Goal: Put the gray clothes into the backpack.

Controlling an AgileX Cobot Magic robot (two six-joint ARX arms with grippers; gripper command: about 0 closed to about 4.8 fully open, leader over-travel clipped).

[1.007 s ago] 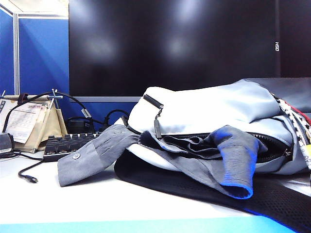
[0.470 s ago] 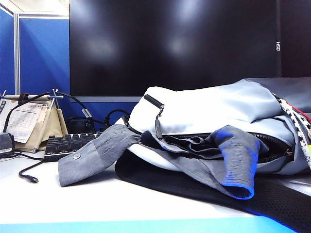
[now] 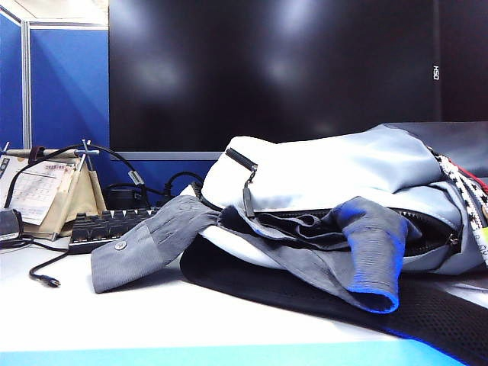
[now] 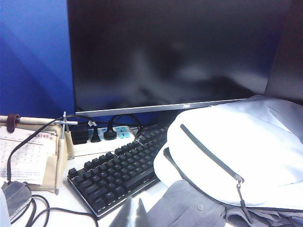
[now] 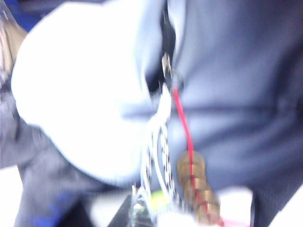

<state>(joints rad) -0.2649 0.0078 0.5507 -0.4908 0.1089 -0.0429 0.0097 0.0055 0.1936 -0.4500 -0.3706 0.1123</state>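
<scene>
The gray clothes (image 3: 335, 244) lie partly stuffed into the open zippered mouth of the backpack (image 3: 335, 171). One buttoned cuff (image 3: 126, 255) trails out onto the white bench (image 3: 152, 320); a second sleeve (image 3: 374, 252) hangs folded over the lower lip of the opening. The backpack lies on its side on the bench, black mesh back panel (image 3: 427, 313) underneath, patterned cord (image 3: 469, 191) at its right end in the exterior view.

Each end effector's fingertips appear at the bottom edge of its own wrist view. The left one and the right one both read fully closed, and no picture shows either gripping anything.

A black keyboard (image 4: 118, 172) sits just beside the backpack, with a desk calendar (image 3: 46, 194) further left and a dark monitor (image 3: 267, 72) behind.
</scene>
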